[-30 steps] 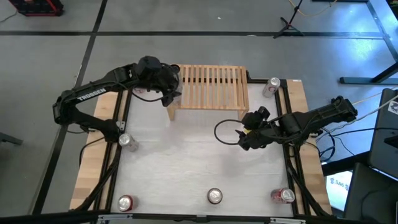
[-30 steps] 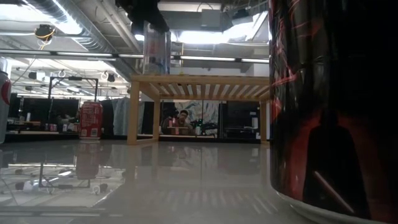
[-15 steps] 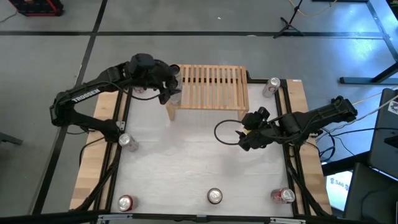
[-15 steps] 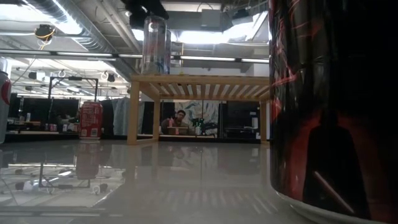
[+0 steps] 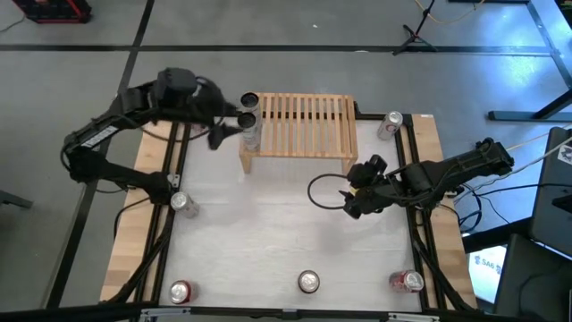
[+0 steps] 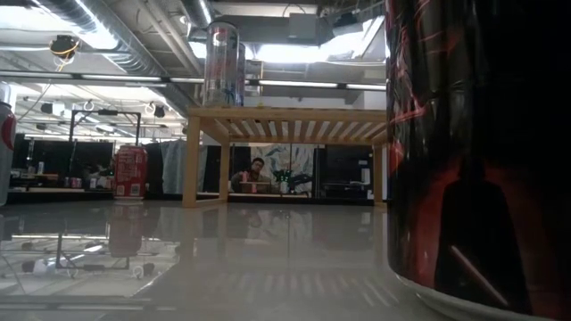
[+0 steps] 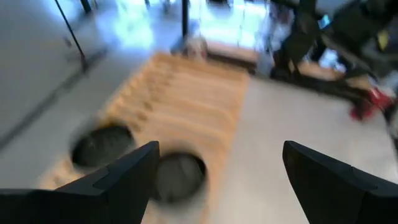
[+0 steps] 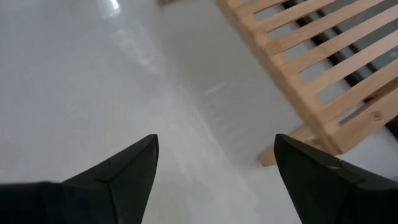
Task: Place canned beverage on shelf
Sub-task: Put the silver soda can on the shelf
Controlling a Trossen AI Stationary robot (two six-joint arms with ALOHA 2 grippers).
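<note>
The shelf (image 5: 299,125) stands at the far side of the white table (image 5: 286,241), its slatted top facing up. At its left end 2 cans stand upright, one behind the other: the nearer can (image 5: 251,130) close to the front corner and the farther can (image 5: 249,99) at the back corner. In the low view only 1 tall can (image 6: 223,64) can be told, standing on the left edge of the shelf top.

The left gripper (image 5: 217,132) is just beside the shelf's left end, apart from both cans, with its fingers spread and holding nothing. In the left wrist view (which is blurred) the 2 dark can tops lie at its left finger, one just inside it and the other beyond it to the left.

The right gripper (image 5: 350,199) hangs over the table in front of the shelf's right leg, fingers also apart and empty; a black cable loops beside it.

Other cans stand around: 1 silver can (image 5: 390,124) right of the shelf, 1 can (image 5: 184,203) near the left rail, and 3 cans along the near edge, left (image 5: 180,291), middle (image 5: 308,282) and right (image 5: 409,281). A dark can very near the low camera (image 6: 477,152) covers the right part of that view.
</note>
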